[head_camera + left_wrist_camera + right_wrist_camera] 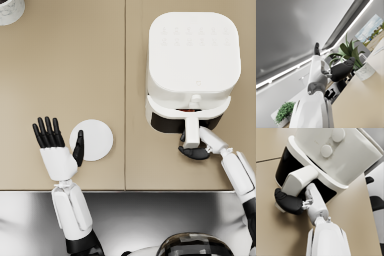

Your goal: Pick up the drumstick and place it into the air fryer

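A matte beige desk [65,75], split by a thin dark seam running from its near edge to its far edge, carries a boxy white air fryer [192,55] with rounded corners on its right half, toward the far edge. The fryer's drawer sits slightly pulled out, showing a dark gap with a hint of reddish-brown inside that may be the drumstick, though it is too small to tell. The right hand [196,150] is wrapped around the white drawer handle [191,131], dark fingers [287,203] curled under its end in the right wrist view. Near the desk's near edge, just left of the seam, lies a flat round white plate [95,139]; the left hand [56,142] hovers beside it, empty, fingers straight and spread. A marbled white pot [9,10] stands at the far left corner, holding a green leafy plant [349,51] in the left wrist view. Below the near edge runs a brushed metal strip [150,215]. Beyond, the room shows grey walls, a ceiling light line and a framed landscape picture [371,27].
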{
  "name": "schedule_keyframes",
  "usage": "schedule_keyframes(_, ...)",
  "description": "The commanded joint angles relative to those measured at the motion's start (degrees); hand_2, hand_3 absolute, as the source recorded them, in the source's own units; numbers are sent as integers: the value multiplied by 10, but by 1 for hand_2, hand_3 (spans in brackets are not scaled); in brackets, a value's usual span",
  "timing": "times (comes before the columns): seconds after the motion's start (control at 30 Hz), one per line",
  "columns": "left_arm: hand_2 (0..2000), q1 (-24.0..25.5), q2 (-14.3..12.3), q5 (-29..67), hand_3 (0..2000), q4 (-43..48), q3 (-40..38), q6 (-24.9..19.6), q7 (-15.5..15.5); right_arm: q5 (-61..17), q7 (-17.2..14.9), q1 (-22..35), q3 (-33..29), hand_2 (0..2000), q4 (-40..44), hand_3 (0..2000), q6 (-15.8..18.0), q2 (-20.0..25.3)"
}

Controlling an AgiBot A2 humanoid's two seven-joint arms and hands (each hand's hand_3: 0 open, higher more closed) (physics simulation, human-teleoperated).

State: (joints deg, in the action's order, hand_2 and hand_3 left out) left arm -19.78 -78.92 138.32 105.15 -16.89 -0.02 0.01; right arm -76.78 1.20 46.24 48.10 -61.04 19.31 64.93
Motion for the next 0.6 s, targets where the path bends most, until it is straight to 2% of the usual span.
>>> schedule_keyframes(0.03,0,-8,4,0,0,-2,6,0,0,0,-2,68,19,2000,30,2000,-5,166)
schedule_keyframes(0.1,0,-4,4,0,0,-9,3,0,0,0,-3,63,19,2000,25,2000,-18,166)
schedule_keyframes(0.13,0,1,3,0,0,-6,4,0,0,-1,-2,28,16,2000,40,2000,-23,15)
schedule_keyframes(0.6,0,3,4,0,0,-11,3,0,0,0,-2,35,20,2000,50,2000,-29,19)
